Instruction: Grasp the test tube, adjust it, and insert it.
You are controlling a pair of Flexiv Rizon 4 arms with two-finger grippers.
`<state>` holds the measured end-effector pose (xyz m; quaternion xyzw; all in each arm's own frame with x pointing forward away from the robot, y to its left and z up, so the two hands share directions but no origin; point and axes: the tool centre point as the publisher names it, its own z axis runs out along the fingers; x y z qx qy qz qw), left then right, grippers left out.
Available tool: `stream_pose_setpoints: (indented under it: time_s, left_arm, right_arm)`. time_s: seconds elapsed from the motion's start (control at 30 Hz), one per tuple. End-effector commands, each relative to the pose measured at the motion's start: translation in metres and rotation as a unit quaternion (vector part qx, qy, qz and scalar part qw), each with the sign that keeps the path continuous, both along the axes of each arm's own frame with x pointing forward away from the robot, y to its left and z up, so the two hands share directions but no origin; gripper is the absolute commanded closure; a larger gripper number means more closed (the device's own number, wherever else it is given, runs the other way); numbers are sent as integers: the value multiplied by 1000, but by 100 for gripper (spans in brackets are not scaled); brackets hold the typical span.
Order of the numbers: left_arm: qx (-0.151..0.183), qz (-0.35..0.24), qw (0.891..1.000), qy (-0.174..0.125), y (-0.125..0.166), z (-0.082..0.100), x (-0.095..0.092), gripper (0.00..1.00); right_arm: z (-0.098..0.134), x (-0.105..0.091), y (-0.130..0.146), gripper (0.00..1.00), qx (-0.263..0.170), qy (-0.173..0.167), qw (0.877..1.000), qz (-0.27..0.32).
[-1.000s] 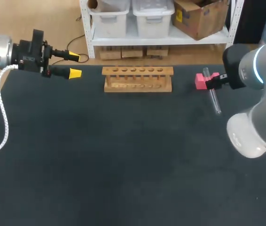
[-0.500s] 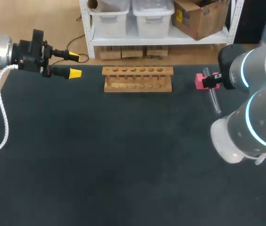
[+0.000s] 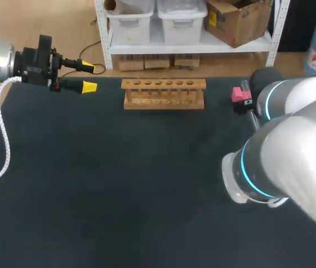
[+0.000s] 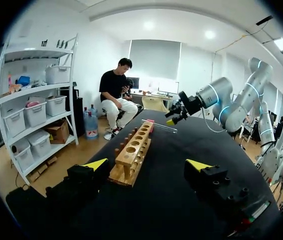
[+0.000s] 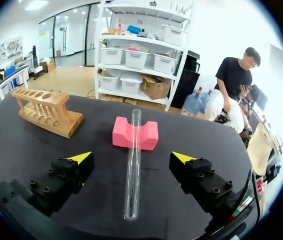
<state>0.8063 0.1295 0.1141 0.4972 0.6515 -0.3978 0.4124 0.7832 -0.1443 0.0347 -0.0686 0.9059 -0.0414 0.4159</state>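
Barely started imo: the clear glass test tube (image 5: 133, 170) lies on the black table (image 3: 119, 184), one end on a pink foam block (image 5: 149, 135), untouched, with the right gripper (image 5: 131, 158) fingers spread wide either side and the left gripper (image 4: 147, 164) fingers wide too, so grasping, adjusting and inserting into the wooden test tube rack (image 3: 163, 94) all remain.

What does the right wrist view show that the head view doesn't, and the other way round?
Only the right wrist view: the whole test tube, its far end resting in the pink block's notch, lying between the open fingers of the right gripper, which do not touch it. Only the head view: the left gripper, open, near the far left corner of the table; here my right arm hides most of the tube. Both: the wooden rack, the pink block and the dark table.
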Motion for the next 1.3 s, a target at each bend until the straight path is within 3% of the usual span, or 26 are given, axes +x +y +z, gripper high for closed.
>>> stream_pose_setpoints:
  time_s: [0.03,0.47,1.0,1.3]
  left_arm:
    - [-1,0,1000,-1,0,-1,0,0]
    - [-1,0,1000,-1,0,-1,0,0]
    - [-1,0,1000,-1,0,-1,0,0]
    - [-1,0,1000,-1,0,-1,0,0]
  right_arm:
    - [-2,-1,2,0,-17,-4,999,-28]
    - [-8,6,-2,0,43,17,999,11]
    - [-30,19,-3,0,51,73,995,39]
    - [-42,24,0,0,63,86,994,37]
